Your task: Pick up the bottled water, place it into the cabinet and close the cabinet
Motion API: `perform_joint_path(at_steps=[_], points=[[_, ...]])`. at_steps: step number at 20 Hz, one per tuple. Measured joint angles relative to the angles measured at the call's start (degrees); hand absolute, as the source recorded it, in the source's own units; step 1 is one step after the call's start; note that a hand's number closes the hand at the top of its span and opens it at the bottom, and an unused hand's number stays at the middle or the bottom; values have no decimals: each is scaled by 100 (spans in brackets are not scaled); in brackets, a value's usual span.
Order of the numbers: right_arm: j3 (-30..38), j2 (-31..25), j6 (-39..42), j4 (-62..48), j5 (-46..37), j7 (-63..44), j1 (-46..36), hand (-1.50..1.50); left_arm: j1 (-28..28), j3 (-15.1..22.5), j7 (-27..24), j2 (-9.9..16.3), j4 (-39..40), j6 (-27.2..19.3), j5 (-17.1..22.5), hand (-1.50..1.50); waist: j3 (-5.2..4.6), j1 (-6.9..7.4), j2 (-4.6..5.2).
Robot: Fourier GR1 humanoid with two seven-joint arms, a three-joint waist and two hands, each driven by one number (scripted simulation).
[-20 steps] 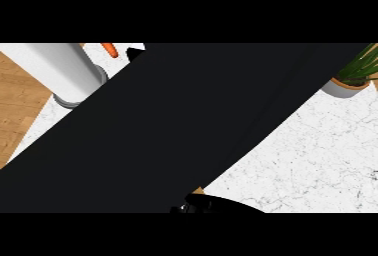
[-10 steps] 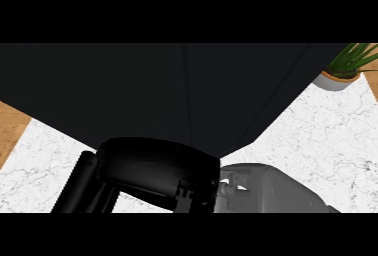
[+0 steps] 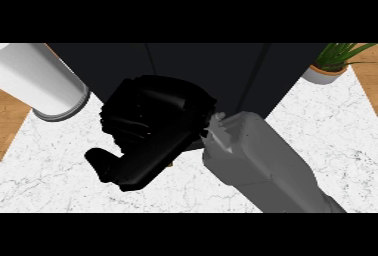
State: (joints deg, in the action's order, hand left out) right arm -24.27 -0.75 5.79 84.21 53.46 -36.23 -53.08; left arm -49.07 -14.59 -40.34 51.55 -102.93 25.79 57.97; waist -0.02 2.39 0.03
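Where the grey forearm [image 3: 258,160] rises from the lower right of the frame, the right hand [image 3: 151,132] is seen at the centre as a black mass with its back turned towards the view. Its fingers are curled inward, and the thumb is pointed towards the lower left. Whether anything is enclosed by them cannot be told, since the palm side is hidden. The bottled water cannot be made out anywhere; it may be covered by the hand, but this is not shown. Behind the hand, the upper middle of the frame is filled by the dark cabinet [image 3: 221,70], on whose face vertical seams are seen. A white cylinder [image 3: 37,80] is seen at the upper left, beside the cabinet. A potted plant [image 3: 334,64] is seen at the upper right. The white marbled counter [image 3: 332,135] is spread across the lower half, with wood at both side edges.
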Motion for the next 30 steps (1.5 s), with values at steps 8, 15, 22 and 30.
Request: perform_joint_path(at_steps=[8, 15, 22, 30], points=[[645, -201, 745, -1002, -236, 518, 96, 150, -140, -353, 328, -388, -170, 212, -93, -150, -3, -77, -4], [726, -215, 1291, -1451, -847, 1111, -54, 150, -87, -548, 593, -658, -166, 428, -138, -150, -24, -68, -40], [774, -89, 1513, -1841, -1286, 1626, -297, -150, 198, -499, 787, -783, -171, 433, -212, -150, -44, -34, -31], [785, -25, 1174, -1947, -1630, 1819, -449, -150, 316, -517, 892, -857, -188, 479, -304, -150, -54, -10, -7]])
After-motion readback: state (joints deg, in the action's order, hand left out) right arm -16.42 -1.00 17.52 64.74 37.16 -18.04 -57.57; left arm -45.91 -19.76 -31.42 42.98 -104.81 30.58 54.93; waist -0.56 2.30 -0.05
